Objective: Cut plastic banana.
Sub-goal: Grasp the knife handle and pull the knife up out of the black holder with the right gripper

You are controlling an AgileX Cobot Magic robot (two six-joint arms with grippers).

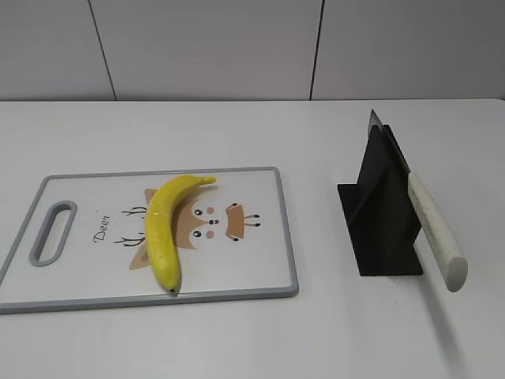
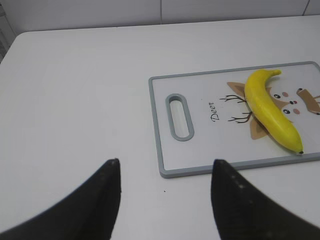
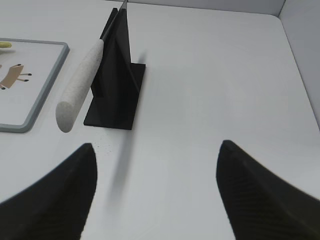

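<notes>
Left tool (image 2: pixel 165 200): two black, curved, tapering fingers, matte finish. Right tool (image 3: pixel 157 192): same black fingers, fine ribbed texture.

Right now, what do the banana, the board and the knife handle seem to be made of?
Banana: likely plastic, glossy, uniform yellow with highlights. Cutting board: probably plastic, smooth white with printed deer and grey rim. Knife handle: off-white, speckled, matte; plastic or a stone-like composite, cannot tell which.
</notes>
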